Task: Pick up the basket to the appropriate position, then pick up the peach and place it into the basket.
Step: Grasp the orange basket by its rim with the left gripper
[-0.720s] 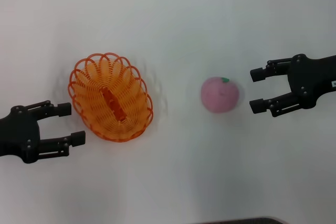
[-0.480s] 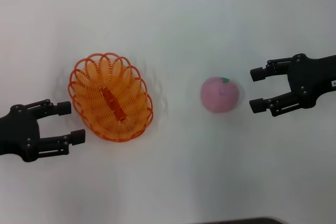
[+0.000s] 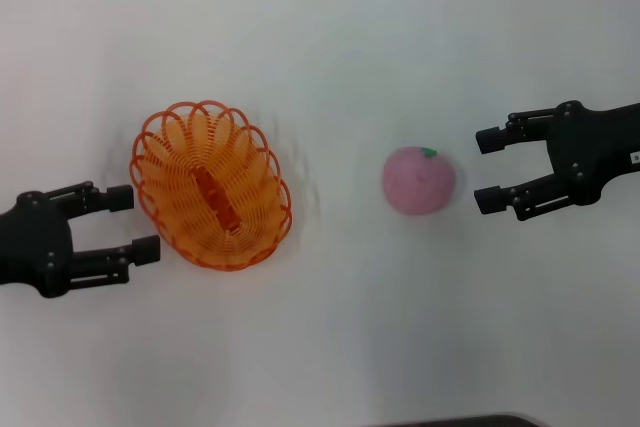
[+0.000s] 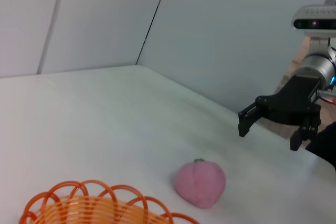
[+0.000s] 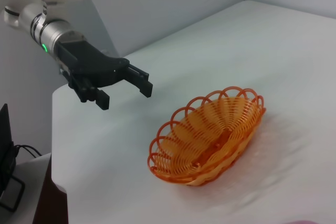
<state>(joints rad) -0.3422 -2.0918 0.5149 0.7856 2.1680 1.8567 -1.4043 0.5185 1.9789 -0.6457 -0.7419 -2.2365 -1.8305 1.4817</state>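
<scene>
Grippers are lying low at both sides of the head view, fingers pointing inward; the left gripper [image 3: 132,223], black, is sitting at the lower left of the frame with its two fingers spread wide, holding nothing, its fingertips just beside the rim of the oval orange wire-loop basket [image 3: 210,184] but apart from it; the right gripper [image 3: 488,169], also black, is hanging at the middle right, fingers likewise spread and holding nothing, near the round pink peach with a small green leaf [image 3: 419,180] and not touching it; basket and peach are resting well apart on the white table [image 3: 340,57], the basket left of centre, the peach right of centre; in the left wrist view pale grey wall panels [image 4: 220,30] are rising behind the table's far edge.
</scene>
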